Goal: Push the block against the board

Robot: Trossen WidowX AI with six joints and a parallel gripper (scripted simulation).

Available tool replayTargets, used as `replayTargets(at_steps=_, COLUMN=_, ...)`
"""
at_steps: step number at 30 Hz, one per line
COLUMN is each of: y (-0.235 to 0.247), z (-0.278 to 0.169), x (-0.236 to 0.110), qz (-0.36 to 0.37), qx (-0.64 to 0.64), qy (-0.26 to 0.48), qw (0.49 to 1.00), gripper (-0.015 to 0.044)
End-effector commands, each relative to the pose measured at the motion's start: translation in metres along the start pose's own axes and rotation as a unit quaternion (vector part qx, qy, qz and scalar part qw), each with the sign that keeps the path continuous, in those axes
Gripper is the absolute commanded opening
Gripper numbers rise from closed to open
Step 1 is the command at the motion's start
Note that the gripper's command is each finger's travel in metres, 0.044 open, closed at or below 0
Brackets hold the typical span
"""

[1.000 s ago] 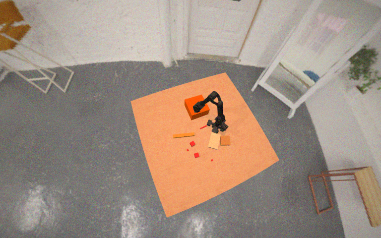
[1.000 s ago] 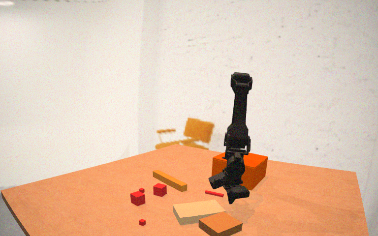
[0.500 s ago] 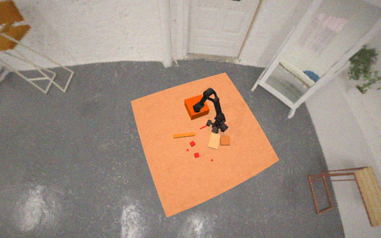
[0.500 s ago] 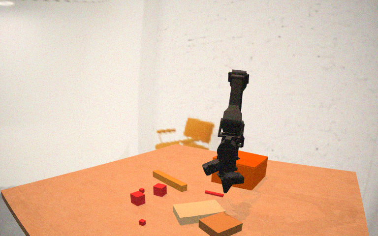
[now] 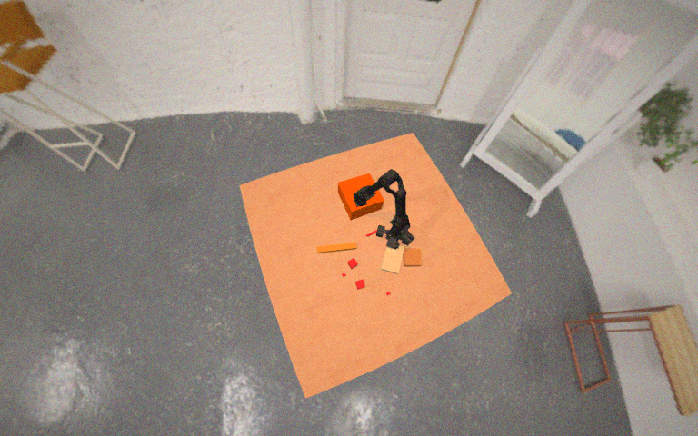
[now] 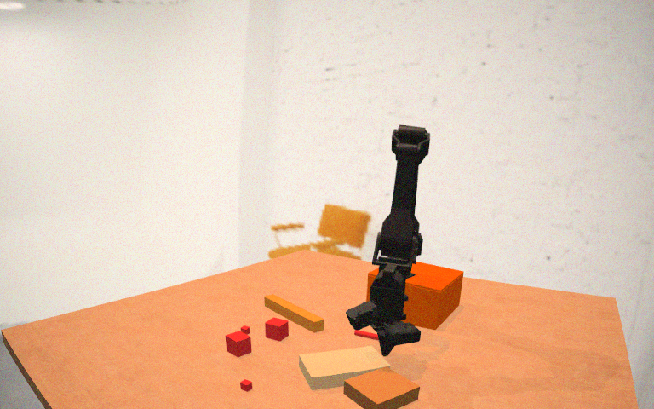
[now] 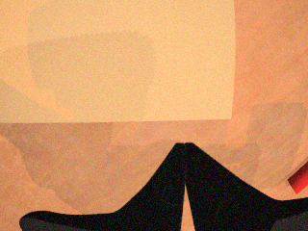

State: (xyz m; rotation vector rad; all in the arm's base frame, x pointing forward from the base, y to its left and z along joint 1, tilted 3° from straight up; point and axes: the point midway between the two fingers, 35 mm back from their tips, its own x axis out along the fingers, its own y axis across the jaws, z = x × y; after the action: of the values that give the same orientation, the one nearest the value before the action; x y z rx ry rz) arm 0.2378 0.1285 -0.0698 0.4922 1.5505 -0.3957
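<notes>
The pale cream board (image 5: 392, 260) (image 6: 340, 361) (image 7: 192, 58) lies flat on the table. The brown-orange square block (image 5: 412, 257) (image 6: 381, 385) lies flat beside the board's long side. They stand at a slight angle: close at the board's far corner, with a narrow wedge opening toward its other end. Whether those corners touch, I cannot tell. My gripper (image 5: 393, 246) (image 6: 385, 353) (image 7: 183, 150) is shut and empty, pointing down just off the board's far short end. In the wrist view a strip of table shows between the fingertips and that end. The block is outside the wrist view.
A red stick (image 5: 371, 232) (image 6: 364, 333) (image 7: 299, 180) lies near the gripper. An orange box (image 5: 360, 193) (image 6: 436, 298) stands behind. An orange bar (image 5: 336, 248) (image 6: 294, 313), two red cubes (image 5: 352, 262) (image 6: 238, 343) and two tiny red cubes (image 5: 388, 293) (image 6: 245, 385) lie on the board's other side.
</notes>
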Motion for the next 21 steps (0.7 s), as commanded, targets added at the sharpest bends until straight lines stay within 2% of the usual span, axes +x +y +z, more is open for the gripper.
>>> replayTargets(at_steps=1, y=0.0, z=0.004, x=0.002, qz=-0.001, qx=-0.003, qy=0.0, qw=1.0, gripper=0.0)
replayTargets(at_steps=21, y=0.003, z=0.03, x=0.001, qz=-0.001, qx=-0.003, qy=-0.002, qw=1.0, gripper=0.0)
